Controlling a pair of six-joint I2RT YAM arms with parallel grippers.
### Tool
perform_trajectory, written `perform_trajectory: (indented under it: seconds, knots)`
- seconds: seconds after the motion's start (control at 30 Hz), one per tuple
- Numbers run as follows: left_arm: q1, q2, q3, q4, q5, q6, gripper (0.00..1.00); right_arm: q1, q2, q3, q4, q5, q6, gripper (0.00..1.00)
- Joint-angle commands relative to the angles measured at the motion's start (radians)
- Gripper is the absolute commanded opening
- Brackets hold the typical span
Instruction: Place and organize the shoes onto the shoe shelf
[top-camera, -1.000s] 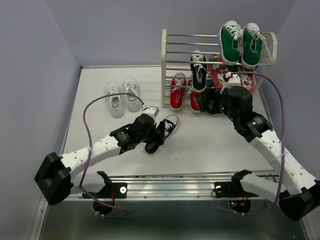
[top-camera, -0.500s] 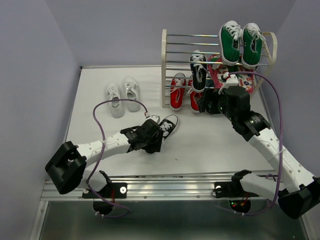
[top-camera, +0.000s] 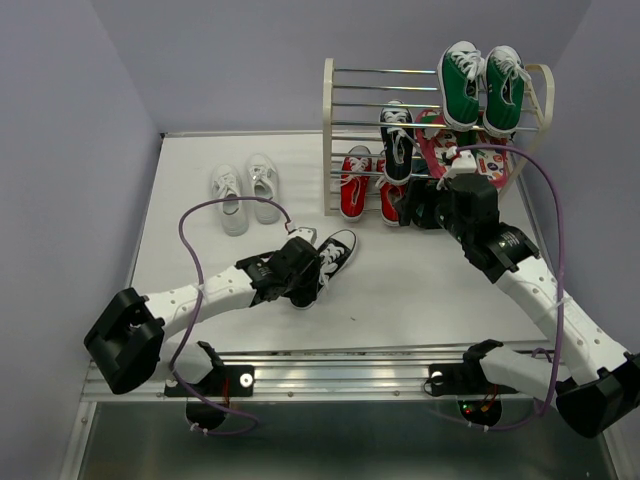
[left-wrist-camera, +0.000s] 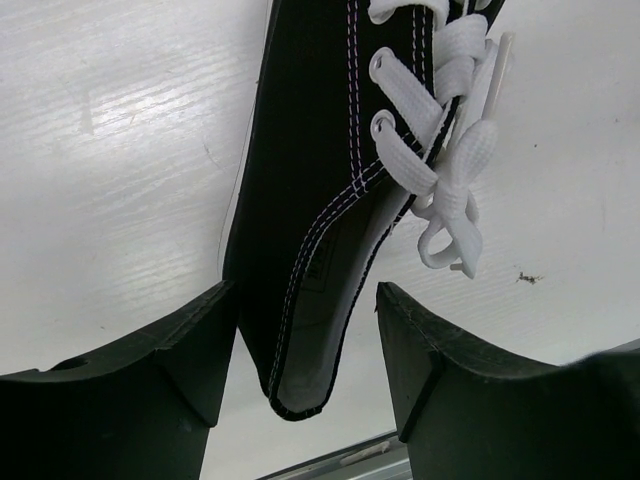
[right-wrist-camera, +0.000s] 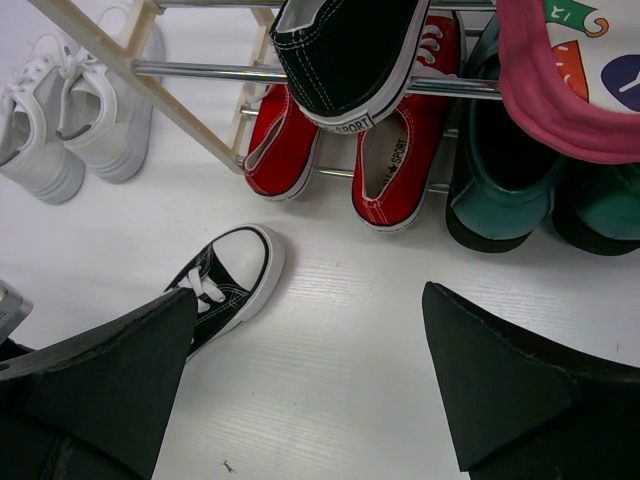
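Observation:
One black shoe (top-camera: 335, 252) with white laces lies on the table; its heel (left-wrist-camera: 310, 300) sits between the fingers of my left gripper (top-camera: 305, 280). The jaws stand either side of the heel, with a gap still showing on the right. Its mate (top-camera: 397, 140) rests on a middle rod of the shoe shelf (top-camera: 328, 130). The red pair (top-camera: 355, 185) stands on the lowest tier. The white pair (top-camera: 245, 190) sits on the table left of the shelf. My right gripper (top-camera: 415, 205) hovers open and empty in front of the red shoes (right-wrist-camera: 405, 160).
Green sneakers (top-camera: 482, 85) sit on the shelf's top tier at the right. Pink patterned flip-flops (right-wrist-camera: 570, 80) lie on a middle tier above a dark green pair (right-wrist-camera: 500, 180). Purple cables loop over both arms. The table's metal front rail (top-camera: 340, 375) runs along the near edge.
My left gripper has come down over the black shoe's heel and its jaws have narrowed around it. The right arm has barely moved.

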Motion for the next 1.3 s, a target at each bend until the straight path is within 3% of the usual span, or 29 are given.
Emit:
perform_trajectory:
  seconds: [0.0, 0.23, 0.4, 0.53, 0.6, 1.07, 1.27]
  knots:
    - [-0.007, 0.017, 0.014, -0.032, -0.018, -0.007, 0.67, -0.005, -0.019, 0.006, 0.009, 0.028, -0.008, 1.00]
    - [-0.014, 0.046, 0.025, -0.037, -0.034, -0.001, 0.62, -0.005, -0.024, 0.004, 0.008, 0.037, -0.011, 1.00]
    - [-0.023, 0.046, 0.034, -0.021, -0.038, 0.000, 0.46, -0.005, -0.024, 0.003, 0.006, 0.043, -0.008, 1.00]
    - [-0.027, 0.055, 0.036, -0.028, -0.046, 0.014, 0.19, -0.005, -0.031, 0.003, 0.005, 0.054, -0.009, 1.00]
    - [-0.032, 0.061, 0.036, -0.031, -0.046, 0.014, 0.00, -0.005, -0.038, 0.003, 0.005, 0.062, -0.009, 1.00]
    - [-0.228, -0.073, 0.103, -0.009, -0.271, -0.029, 0.00, -0.005, -0.053, 0.001, 0.006, 0.086, -0.015, 1.00]
    - [-0.290, -0.127, 0.133, -0.003, -0.298, -0.038, 0.00, -0.005, -0.067, -0.002, 0.008, 0.117, -0.014, 1.00]
